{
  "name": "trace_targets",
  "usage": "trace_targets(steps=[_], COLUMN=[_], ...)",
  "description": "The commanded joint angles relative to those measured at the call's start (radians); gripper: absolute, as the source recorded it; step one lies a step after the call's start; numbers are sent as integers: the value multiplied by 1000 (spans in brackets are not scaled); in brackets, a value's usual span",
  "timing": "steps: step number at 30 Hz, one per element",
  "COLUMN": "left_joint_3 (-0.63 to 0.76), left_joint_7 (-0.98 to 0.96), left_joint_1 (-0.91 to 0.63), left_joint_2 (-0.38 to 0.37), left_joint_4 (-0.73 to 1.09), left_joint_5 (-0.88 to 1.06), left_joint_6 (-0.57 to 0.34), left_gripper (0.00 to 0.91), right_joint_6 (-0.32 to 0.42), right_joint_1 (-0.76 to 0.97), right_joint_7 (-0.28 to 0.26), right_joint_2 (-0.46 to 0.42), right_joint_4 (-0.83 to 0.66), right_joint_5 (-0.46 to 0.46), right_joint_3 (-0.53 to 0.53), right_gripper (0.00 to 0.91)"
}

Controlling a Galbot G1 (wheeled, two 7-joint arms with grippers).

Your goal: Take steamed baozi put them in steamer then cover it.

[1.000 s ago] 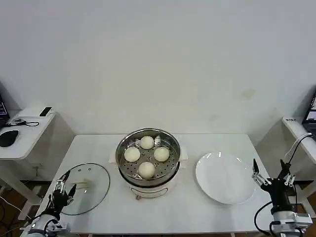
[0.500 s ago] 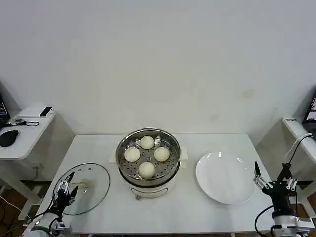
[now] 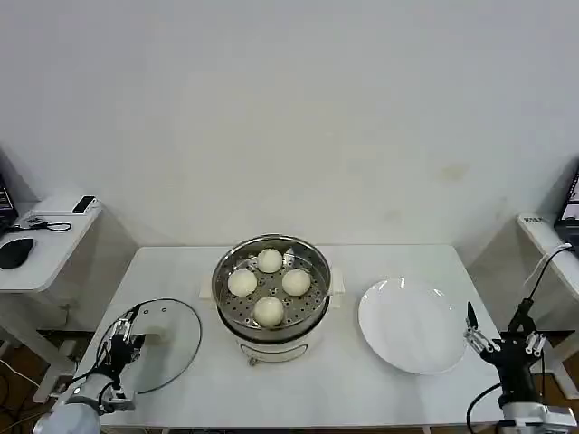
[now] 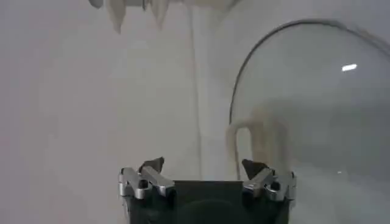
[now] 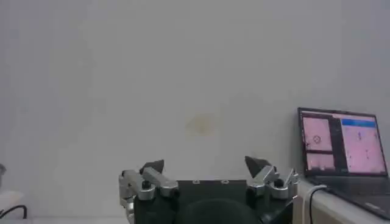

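The steamer [image 3: 271,330], a shiny steel pot, stands at the table's middle with several cream-white baozi [image 3: 269,310] on its perforated tray. The cover [image 3: 176,348], a clear glass lid with a pale handle [image 3: 156,335], lies flat on the table to the left of the pot. My left gripper [image 3: 121,345] hovers open beside the lid's handle; in the left wrist view the cover [image 4: 317,109] and its handle [image 4: 256,137] lie just beyond the gripper [image 4: 203,165]. My right gripper [image 3: 500,336] waits open past the table's right edge, its jaws [image 5: 204,164] wide apart facing the wall.
A flat white plate [image 3: 412,325] lies bare on the table right of the steamer. A side desk with a mouse [image 3: 16,251] stands at the far left, and a laptop screen [image 5: 341,143] sits on a desk at the right.
My left gripper has crept forward and right toward the lid's handle. My right gripper has barely moved. Steamer, baozi and plate stay put.
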Motion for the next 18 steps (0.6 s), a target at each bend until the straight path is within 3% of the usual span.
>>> trace_targets(steps=[1, 2, 3, 4, 5, 18], left_joint_3=[36, 37, 39, 39, 39, 5], left_joint_7=[-7, -7, -8, -10, -11, -35], left_joint_1=[-99, -101, -101, -101, -100, -81], left_joint_2=[-3, -2, -4, -6, -7, -25], left_joint_4=[79, 81, 85, 88, 89, 81], left_joint_5=[4, 4, 2, 2, 2, 10], left_joint_6=[-1, -2, -4, -5, -5, -38], left_gripper=[907, 786, 212, 60, 0, 0], right_joint_6=[1, 1, 1, 1, 1, -4], right_joint_1=[-5, -5, -5, -5, -6, -10], right_joint_7=[0, 0, 0, 0, 0, 0], right_joint_2=[6, 7, 7, 7, 7, 0], right_joint_4=[3, 4, 4, 4, 4, 12], right_joint_5=[-8, -9, -9, -10, -11, -8], right_joint_3=[0, 0, 0, -1, -1, -2], right_gripper=[907, 907, 907, 907, 907, 907])
